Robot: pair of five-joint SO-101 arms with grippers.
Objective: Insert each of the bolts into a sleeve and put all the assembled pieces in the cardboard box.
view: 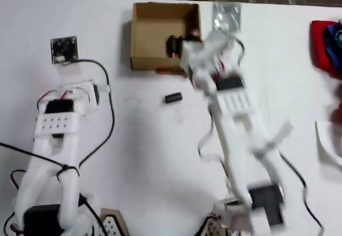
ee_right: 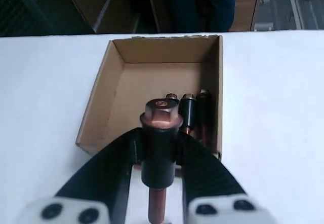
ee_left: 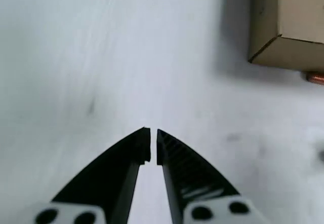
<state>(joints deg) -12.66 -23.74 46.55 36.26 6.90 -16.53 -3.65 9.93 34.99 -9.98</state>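
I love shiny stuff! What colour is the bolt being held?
The bolt is coppery brown; right wrist view shows it best.

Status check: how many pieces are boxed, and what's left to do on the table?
Done: what look like three assembled pieces lie in the cardboard box. In hand: the right gripper is shut on a fourth bolt-in-sleeve assembly at the box's near wall. Left: a loose black sleeve and a copper bolt beside the box, to be joined and boxed. The left gripper is shut, empty.
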